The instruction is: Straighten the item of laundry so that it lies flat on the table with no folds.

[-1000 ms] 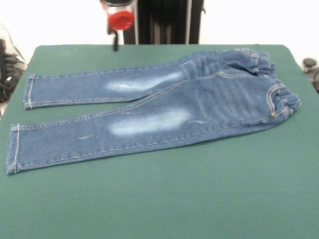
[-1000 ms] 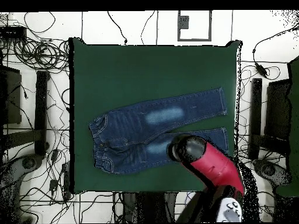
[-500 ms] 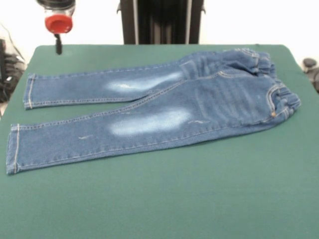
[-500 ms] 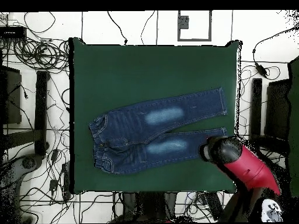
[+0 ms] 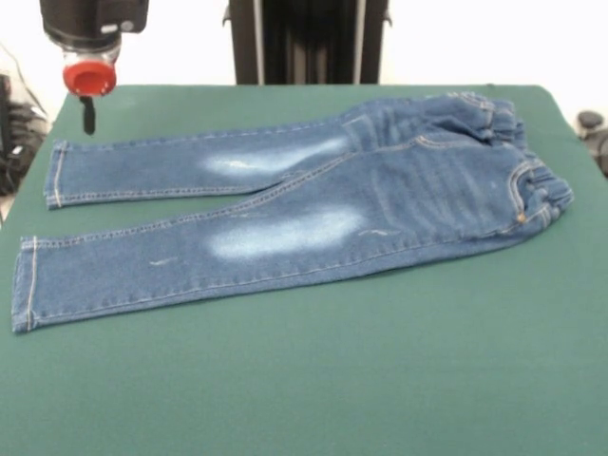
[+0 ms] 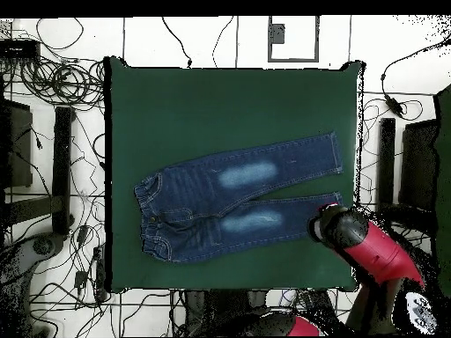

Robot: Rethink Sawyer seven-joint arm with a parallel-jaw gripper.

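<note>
In the front view the gripper hung at the upper left, below the black arm and its red collar, over the table's far left corner and just above the hem of the farther trouser leg; only a thin dark tip showed, so whether it was spread or closed could not be told, and it carried nothing that could be seen. Just beside and below it lay the item of laundry, a small pair of blue jeans spread on the green cloth with both legs pointing left and the gathered waistband at the right. The two legs lay apart at the hems and met toward the middle, each with a pale faded patch on the thigh. The legs looked smooth, while the denim at the waistband and seat at the right was bunched and rippled. In the overhead view the item of laundry lay around the middle of the table with its waistband at the left, and the red arm reached in from the lower right, its dark head over the table's edge beside the lower leg's hem
</note>
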